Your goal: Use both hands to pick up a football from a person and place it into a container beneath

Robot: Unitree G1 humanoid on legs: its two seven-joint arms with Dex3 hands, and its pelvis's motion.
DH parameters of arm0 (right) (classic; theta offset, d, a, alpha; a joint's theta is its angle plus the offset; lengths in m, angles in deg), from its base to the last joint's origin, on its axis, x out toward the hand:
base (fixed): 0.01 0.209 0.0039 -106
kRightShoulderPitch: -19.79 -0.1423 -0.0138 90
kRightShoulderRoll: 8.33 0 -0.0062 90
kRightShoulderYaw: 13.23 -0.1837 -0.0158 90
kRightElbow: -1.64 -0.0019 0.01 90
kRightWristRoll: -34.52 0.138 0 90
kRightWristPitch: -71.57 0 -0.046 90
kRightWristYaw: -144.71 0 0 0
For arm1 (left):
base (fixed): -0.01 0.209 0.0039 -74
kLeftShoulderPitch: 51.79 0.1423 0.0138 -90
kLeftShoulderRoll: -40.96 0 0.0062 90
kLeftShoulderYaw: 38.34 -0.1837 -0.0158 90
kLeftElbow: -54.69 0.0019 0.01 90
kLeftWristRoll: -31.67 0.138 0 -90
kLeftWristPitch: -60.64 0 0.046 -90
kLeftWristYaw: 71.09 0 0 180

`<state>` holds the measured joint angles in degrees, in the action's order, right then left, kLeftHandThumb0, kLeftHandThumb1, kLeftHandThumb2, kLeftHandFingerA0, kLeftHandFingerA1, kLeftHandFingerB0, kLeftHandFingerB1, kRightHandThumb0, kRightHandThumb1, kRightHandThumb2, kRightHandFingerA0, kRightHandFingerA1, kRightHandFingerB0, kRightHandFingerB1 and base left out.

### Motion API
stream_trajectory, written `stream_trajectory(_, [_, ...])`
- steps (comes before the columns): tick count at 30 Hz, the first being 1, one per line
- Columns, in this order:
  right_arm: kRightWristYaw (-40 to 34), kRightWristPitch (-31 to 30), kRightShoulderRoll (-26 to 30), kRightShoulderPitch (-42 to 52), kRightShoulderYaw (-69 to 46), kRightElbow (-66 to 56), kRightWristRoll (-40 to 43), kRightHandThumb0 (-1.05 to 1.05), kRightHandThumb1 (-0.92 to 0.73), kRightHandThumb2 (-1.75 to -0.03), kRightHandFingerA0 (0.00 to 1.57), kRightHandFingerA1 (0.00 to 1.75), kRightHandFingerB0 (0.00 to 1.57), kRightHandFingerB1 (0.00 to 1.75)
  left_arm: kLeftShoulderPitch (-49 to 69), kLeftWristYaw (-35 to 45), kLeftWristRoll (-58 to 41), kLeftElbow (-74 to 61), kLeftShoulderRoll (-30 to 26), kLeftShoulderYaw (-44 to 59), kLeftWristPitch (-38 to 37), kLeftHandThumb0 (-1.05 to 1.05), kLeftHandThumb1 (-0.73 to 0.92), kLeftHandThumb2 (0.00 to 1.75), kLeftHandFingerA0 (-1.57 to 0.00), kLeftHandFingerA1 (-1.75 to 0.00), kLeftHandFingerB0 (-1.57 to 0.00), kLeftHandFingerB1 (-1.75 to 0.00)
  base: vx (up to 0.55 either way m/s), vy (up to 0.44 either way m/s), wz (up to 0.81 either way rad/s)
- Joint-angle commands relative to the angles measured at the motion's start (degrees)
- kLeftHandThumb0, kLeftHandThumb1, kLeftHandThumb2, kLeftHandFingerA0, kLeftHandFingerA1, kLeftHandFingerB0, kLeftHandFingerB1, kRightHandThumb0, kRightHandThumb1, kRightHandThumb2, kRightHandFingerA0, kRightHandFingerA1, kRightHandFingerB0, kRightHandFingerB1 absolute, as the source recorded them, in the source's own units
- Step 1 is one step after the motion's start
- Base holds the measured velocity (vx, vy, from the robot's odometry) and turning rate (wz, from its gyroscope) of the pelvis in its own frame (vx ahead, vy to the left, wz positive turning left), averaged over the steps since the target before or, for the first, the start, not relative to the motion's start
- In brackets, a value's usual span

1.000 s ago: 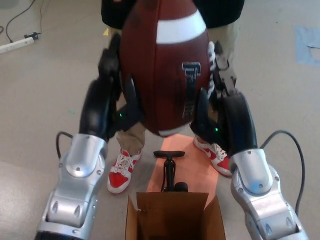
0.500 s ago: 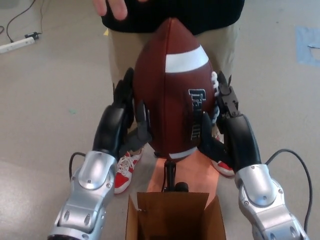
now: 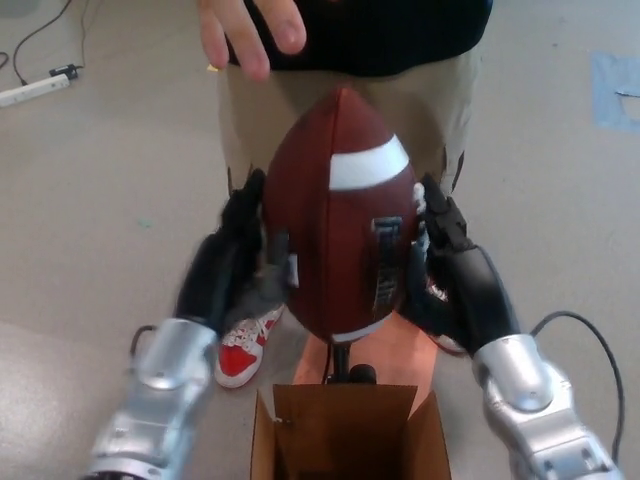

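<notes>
— Where was the football (image 3: 340, 215) when we looked?

— We held it upright between our two hands, above the open cardboard box (image 3: 348, 435) at the bottom edge and clear of it. Our left hand (image 3: 240, 255) pressed against its left flank, fingers wrapped on the leather; our right hand (image 3: 450, 265) clamped the opposite side beside the laces.

— And the person?

— We saw a person's hand (image 3: 245, 30) hanging open above the ball's tip, not touching it. Their red and white shoe (image 3: 243, 345) stood on the floor beneath our left wrist, and a black pump (image 3: 345, 365) lay on an orange sheet (image 3: 395, 355) behind the box.
</notes>
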<state>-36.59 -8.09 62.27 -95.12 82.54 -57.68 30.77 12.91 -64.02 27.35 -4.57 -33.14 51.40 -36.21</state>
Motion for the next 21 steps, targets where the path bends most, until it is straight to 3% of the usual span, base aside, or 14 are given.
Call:
stream_trajectory(1, [1.40, 3.72, 5.80, -2.41, -7.26, 7.56, 3.97, -0.86, -0.92, -1.20, 0.01, 0.16, 0.00, 0.08, -1.56, 6.13, -6.06, 6.71, -9.61, 9.29, -2.12, -0.87, 0.83, 1.08, 0.00, -0.01, 0.00, 0.00, 0.00, 0.000, 0.00])
stream_trajectory(2, [2.35, 4.49, 7.10, -2.14, -8.69, 9.19, 4.63, -0.86, -0.90, -1.18, 0.00, 0.14, 0.00, 0.08, -1.08, 6.99, -6.15, 9.43, -12.78, 11.37, -3.90, -0.79, 0.92, 0.81, 0.00, 0.00, 0.00, 0.00, 0.00, 0.000, 0.00])
stream_trajectory(3, [3.06, 5.08, 7.76, -1.90, -9.40, 10.08, 4.91, -0.87, -0.90, -1.18, 0.00, 0.13, 0.00, 0.07, -0.72, 7.41, -5.68, 11.36, -14.66, 12.29, -5.35, -0.87, 0.90, 1.21, 0.00, -0.12, 0.00, -0.09, 0.00, 0.000, 0.00])
stream_trajectory(10, [2.52, 7.60, 9.74, -3.11, -8.86, 16.85, 1.35, -0.87, -0.89, -1.18, 0.07, 0.24, 0.04, 0.09, 0.66, 13.00, -8.22, 25.89, -21.16, 19.29, -8.73, -0.88, 0.90, 1.18, 0.00, -0.11, 0.00, -0.06, 0.00, 0.000, 0.00])
stream_trajectory(20, [1.46, 9.87, 10.05, -7.21, -7.90, 22.79, 0.05, -0.85, -0.88, -1.16, 0.00, 0.14, 0.00, 0.09, -3.33, 15.78, -9.11, 34.30, -23.22, 23.34, -7.61, -0.86, 0.87, 1.17, 0.00, -0.15, 0.00, -0.09, 0.00, 0.000, 0.00])
stream_trajectory(21, [0.83, 10.65, 10.36, -7.54, -7.85, 23.88, -0.40, -0.84, -0.87, -1.15, 0.00, 0.15, 0.00, 0.09, -3.57, 15.97, -8.27, 34.80, -23.57, 22.66, -7.41, -0.77, 0.92, 0.79, 0.00, -0.05, 0.00, 0.00, 0.00, 0.000, 0.00])
